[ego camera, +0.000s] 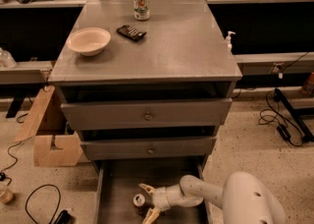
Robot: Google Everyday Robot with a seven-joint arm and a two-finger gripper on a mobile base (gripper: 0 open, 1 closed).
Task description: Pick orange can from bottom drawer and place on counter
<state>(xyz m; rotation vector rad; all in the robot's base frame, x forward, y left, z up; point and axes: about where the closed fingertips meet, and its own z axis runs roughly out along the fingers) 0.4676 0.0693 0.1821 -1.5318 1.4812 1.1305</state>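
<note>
The bottom drawer (116, 179) is pulled open at the foot of the grey cabinet. The orange can (139, 201) stands upright in it near the front, its silver top showing. My gripper (148, 202) is down in the drawer just right of the can, open, with one yellowish finger (146, 188) behind the can and the other (150, 215) in front of it. The white arm reaches in from the lower right. The counter (181, 46) is the grey cabinet top above.
On the counter stand a white-and-green can (141, 3) at the back, a dark flat object (131, 32), and a pale bowl (89, 41) at the left. Two knobbed drawers sit slightly open above. A cardboard box (49, 137) and cables lie on the floor at the left.
</note>
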